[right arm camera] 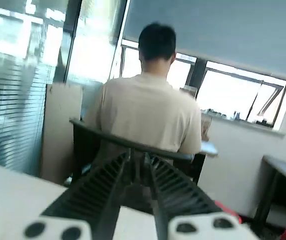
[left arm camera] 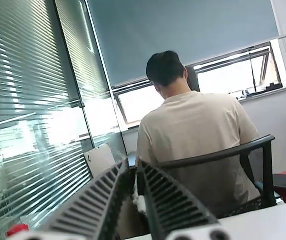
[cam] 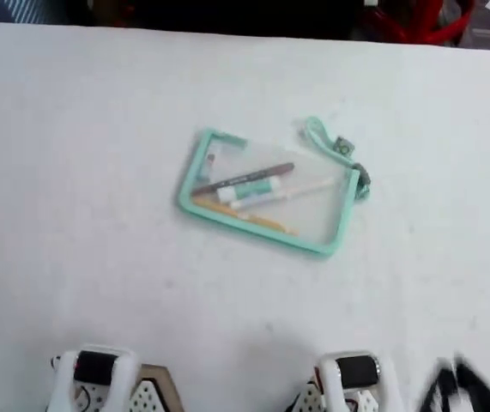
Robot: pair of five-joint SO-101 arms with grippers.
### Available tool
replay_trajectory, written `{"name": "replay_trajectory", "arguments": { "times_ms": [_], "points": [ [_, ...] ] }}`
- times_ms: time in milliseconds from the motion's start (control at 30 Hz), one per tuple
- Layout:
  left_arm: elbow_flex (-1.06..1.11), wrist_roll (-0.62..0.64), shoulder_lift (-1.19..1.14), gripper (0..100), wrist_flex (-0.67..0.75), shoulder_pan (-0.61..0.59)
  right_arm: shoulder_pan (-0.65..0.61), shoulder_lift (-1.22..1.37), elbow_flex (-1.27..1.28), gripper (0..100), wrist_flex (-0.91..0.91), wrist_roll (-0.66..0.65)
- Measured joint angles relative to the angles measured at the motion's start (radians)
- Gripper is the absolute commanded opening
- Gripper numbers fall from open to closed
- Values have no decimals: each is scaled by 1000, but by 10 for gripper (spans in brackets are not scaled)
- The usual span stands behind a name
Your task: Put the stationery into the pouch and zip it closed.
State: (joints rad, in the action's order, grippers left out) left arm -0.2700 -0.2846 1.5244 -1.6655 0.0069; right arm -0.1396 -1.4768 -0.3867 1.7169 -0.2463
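Pouch (cam: 317, 219): clear body with a teal border, lying flat on the white table (cam: 73, 129) at a slight angle.

Contents, all inside the pouch:
- a dark pen (cam: 257, 176) toward the pouch's far border;
- a white-and-green marker (cam: 246, 194) just beside the pen, on its near side;
- a yellow pencil (cam: 249, 219) along the pouch's near border.

A thin pale item runs from the marker toward the strap end of the pouch. It may be another pen, but it is too faint to say.

The teal wrist strap (cam: 323, 137) lies on the table at the pouch's far corner. I cannot tell whether the zip is drawn shut.

Two arm bases stand at the table edge, well apart from the pouch: one (cam: 99, 376) off its plain end, the other (cam: 356, 378) off its strap end.

Left gripper (left arm camera: 132, 167): raised and aimed out into the room, not at the pouch. The ribbed jaws are drawn together at the tips, leaving only a narrow slit.

Right gripper (right arm camera: 137, 156): raised the same way, with the jaws likewise closed to a narrow line.
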Motion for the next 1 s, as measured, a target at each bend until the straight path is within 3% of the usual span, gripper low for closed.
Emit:
{"name": "replay_trajectory", "arguments": {
  "times_ms": [167, 333, 567, 767, 1000],
  "points": [
    [393, 0, 287, 46, 123, -20, 0, -209, 104, 35, 0, 0],
    [565, 0, 296, 46, 132, -43, -5, -328, 304, 35, 0, 0],
    [899, 0, 299, 46, 327, -51, 0, -328, 537, 35, -68, 0],
    [1266, 0, 301, 46, 605, -52, 0, -328, 850, 35, -279, 0],
    [1726, 0, 287, 49, 1005, -52, 0, -325, 1396, 35, -674, 0]
  ]
}}
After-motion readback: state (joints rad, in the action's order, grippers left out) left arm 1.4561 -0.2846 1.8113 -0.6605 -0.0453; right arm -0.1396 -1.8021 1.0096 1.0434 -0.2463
